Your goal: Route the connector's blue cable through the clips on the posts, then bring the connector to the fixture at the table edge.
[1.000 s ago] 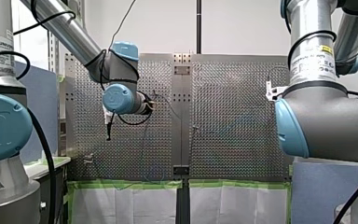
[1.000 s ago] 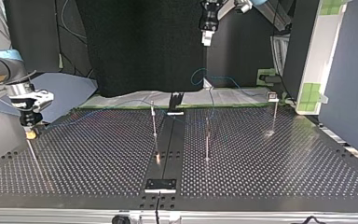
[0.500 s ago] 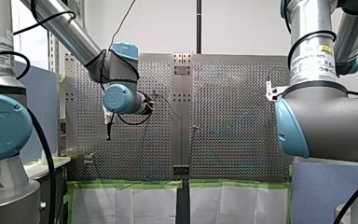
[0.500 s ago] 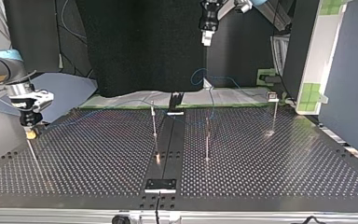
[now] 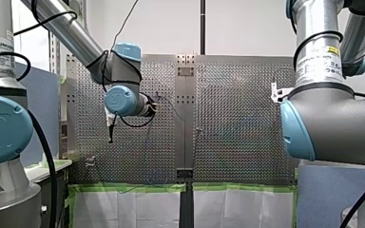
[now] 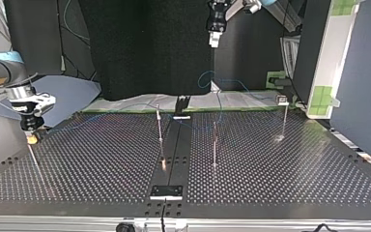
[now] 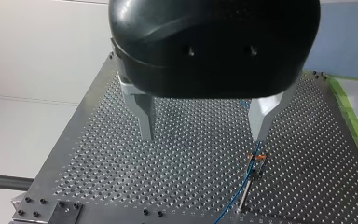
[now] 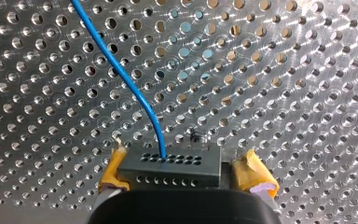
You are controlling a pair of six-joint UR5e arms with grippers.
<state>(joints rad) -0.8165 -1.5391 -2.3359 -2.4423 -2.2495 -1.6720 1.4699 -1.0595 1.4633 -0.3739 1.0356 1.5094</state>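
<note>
Right hand, low at the top view's left, clamps the connector, blue cable trailing over the bench; my left hand hangs high, spread wide.

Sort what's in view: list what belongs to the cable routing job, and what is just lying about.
For the job: blue cable; connector, held in my right gripper; posts; block at the table edge, probably the fixture; my left gripper, open and empty.
Lying about: black cloth; green tape; white sheet.
</note>
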